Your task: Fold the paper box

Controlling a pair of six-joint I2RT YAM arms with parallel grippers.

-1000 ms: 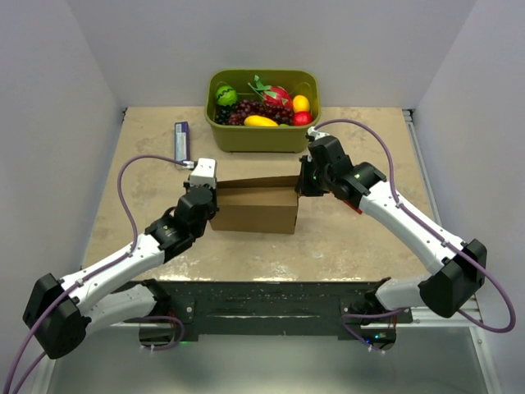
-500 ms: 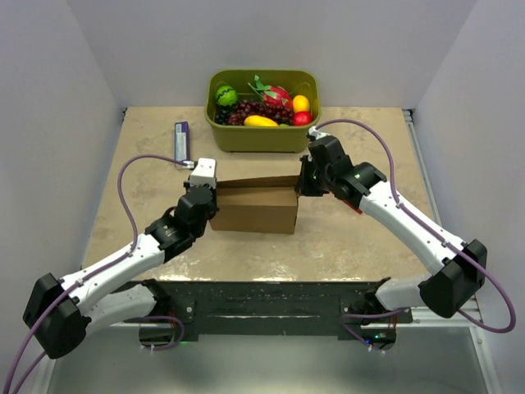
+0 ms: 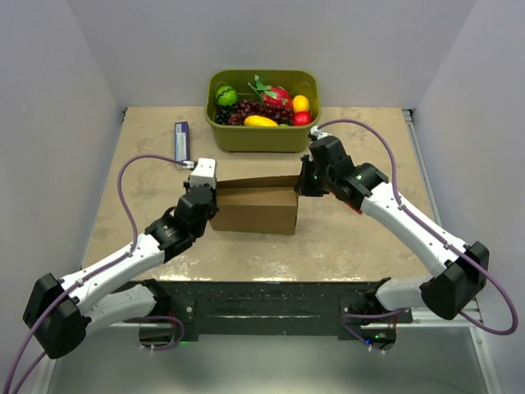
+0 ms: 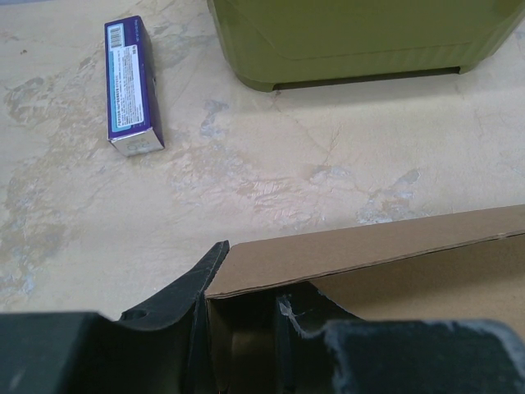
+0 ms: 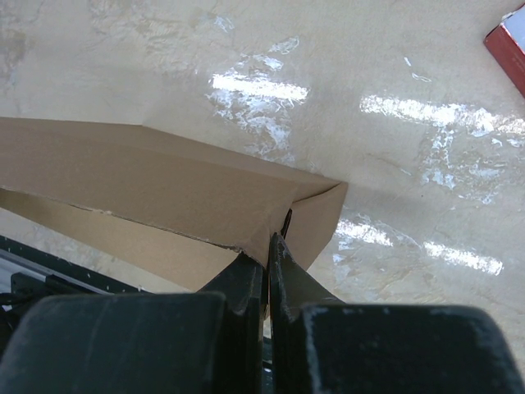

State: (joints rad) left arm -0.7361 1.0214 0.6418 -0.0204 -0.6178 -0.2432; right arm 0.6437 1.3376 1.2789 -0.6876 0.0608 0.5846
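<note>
Paper box [image 3: 256, 209] stands at the middle of the table [image 3: 353, 238], just nearer to me than the olive-green tub [image 3: 262, 138] of fruit and apart from it. A purple carton [image 3: 181, 141] lies off to the left and plays no part.

Condition of the work: the sheet is no longer flat. From above, the long near wall is upright and both ends are turned up, so a shallow rectangular body is formed. The top is open, and a long far panel rises at the back edge, not laid over.

Left gripper [image 4: 246, 283]: its fingers sit one on either side of the box's left end wall, with a visible gap between them. I cannot tell whether they press on the cardboard.

Right gripper [image 5: 269, 254]: its fingers are drawn nearly together, pinching the cardboard at the box's right end corner, where a flap meets the long panel.

Assessment: I judge the task to be roughly midway. Raising the walls looks done. The end flaps do not appear locked into their slots, though the slots themselves are hidden from me. Securing both ends and bringing the far panel down remain.
</note>
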